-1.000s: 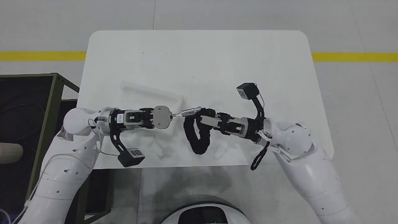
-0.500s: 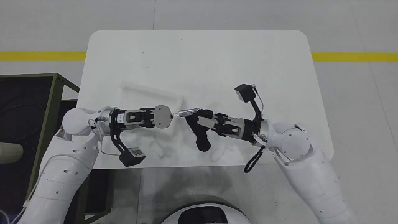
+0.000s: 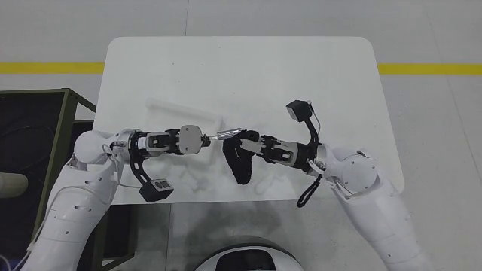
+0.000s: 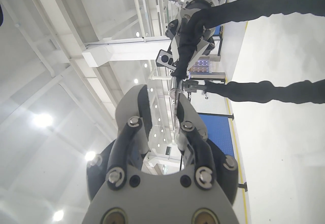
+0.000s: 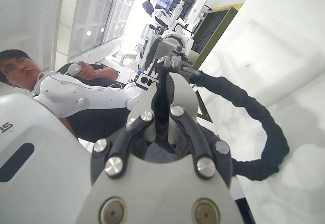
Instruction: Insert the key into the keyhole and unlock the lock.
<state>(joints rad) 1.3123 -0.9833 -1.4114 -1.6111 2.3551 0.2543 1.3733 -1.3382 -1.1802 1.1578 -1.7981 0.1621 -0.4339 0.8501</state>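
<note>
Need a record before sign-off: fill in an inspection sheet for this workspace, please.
Surface: white table.
Job's things: key held in the air, tip at the metal end of the lock; how far in, cannot tell.
Clutter: pale translucent strip on the table.
Grippers: left pincer opening around key; right pincer shut on lock's black cable.
Cables: black lead looping off the right arm.
Surroundings: yellow floor line; dark cabinet beside the table.

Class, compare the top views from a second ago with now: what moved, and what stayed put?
The left pincer drew back slightly toward its own side, its wrist rolling a little. The right arm's wrist twisted and returned, so the black loop of the lock narrowed, then spread again. Unchanged: the right pincer clamps the lock, the key lies between both pincers above the table.
</note>
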